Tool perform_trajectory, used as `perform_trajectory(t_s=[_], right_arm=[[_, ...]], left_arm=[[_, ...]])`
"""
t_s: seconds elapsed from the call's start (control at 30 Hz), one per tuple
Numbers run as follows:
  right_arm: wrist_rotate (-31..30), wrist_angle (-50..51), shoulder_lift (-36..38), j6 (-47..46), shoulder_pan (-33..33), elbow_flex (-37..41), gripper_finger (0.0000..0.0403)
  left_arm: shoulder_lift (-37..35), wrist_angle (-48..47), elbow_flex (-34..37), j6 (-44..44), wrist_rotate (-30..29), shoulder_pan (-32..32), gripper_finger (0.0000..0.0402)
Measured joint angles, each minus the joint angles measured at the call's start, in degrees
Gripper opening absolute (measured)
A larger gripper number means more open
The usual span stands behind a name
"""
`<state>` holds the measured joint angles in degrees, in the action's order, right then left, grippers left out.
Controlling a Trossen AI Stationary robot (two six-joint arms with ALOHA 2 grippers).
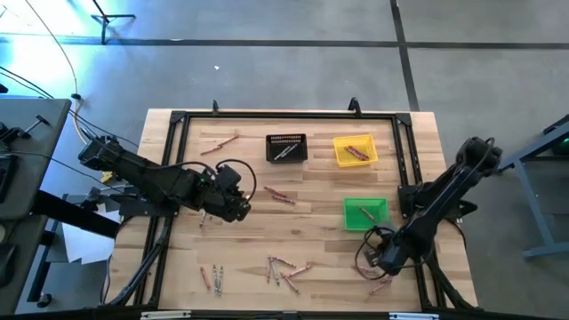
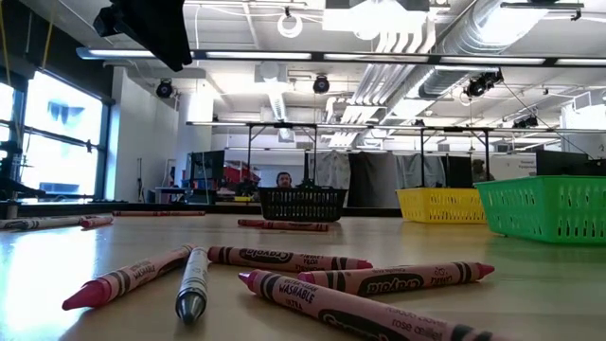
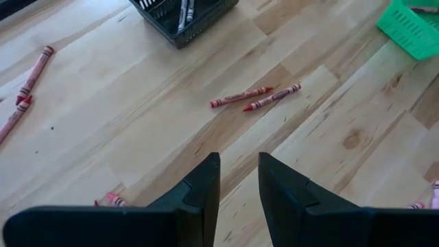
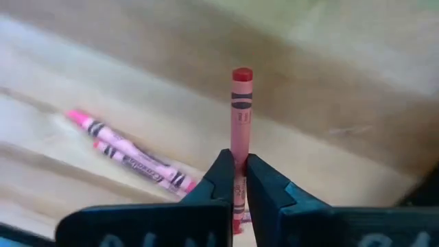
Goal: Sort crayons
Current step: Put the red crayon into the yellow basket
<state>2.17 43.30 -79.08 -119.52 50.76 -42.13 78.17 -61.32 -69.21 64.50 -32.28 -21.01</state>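
- Crayon-holding was the right gripper's business: its two dark fingers were pinched together on a reddish-pink crayon, whose flat end stuck out well beyond the fingertips.
- Just beside that clamped crayon, lower down on the wooden table, lay two pink crayons side by side, touching or nearly so.
- Seen from above, the right gripper sat near the table's front right corner, with a loose crayon on the wood close by it.
- The green bin stood near the right gripper, farther back on the table; the yellow bin was beyond it and held reddish crayons.
- The left gripper hovered over bare wood with its fingers parted and nothing between them — it held no crayon.
- Ahead of the left gripper lay a pair of red crayons, staggered side by side and slightly angled; the black bin stood beyond them with grey sticks inside.
- Off to one side of the left gripper, two more reddish crayons rested near the table's edge.
- A cluster of mixed crayons lay along the front of the table between the two grippers — pinkish ones and at least one grey.
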Motion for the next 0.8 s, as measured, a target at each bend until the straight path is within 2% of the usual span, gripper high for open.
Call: perform_trajectory(t_s=[0.23, 0.47, 0.63, 0.8], right_arm=[[-7.0, 10.9, 12.3, 6.2, 0.0, -4.6, 0.0004], [-25.1, 31.3, 23.6, 10.5, -2.5, -10.9, 0.0005], [-31.3, 41.3, 29.7, 15.7, -9.3, -9.7, 0.0005], [-31.7, 40.6, 34.8, 25.4, -19.3, -4.8, 0.0005]], left_arm=[[0.0, 0.1, 0.0, 2.5, 0.1, 1.1, 0.0085], [0.0, 2.0, 0.0, 3.0, -0.7, 4.2, 0.0085], [0.0, 4.0, 0.0, 2.9, -2.4, 7.8, 0.0085], [0.0, 6.7, 0.0, 1.2, -3.2, 11.6, 0.0085]])
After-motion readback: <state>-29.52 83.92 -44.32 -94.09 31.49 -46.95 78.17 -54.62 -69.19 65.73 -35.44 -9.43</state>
